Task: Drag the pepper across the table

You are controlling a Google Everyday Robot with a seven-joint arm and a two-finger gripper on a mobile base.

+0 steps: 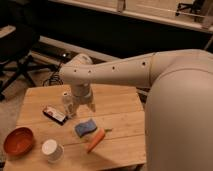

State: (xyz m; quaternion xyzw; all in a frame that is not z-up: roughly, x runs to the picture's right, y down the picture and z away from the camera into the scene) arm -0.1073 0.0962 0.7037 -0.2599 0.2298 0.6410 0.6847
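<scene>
The pepper [96,140] is slim, tapered and orange-red with a small green stem at its upper right end. It lies on the light wooden table [125,145], just right of and below a blue sponge [85,127]. My gripper [81,109] hangs from the white arm over the middle of the table, above and left of the pepper and apart from it. It holds nothing that I can see.
A round orange-red bowl [19,141] sits at the table's left front. A white cup [52,150] stands beside it. A dark flat packet [54,114] lies left of the gripper, with a clear bottle [66,102] near it. Office chairs stand behind.
</scene>
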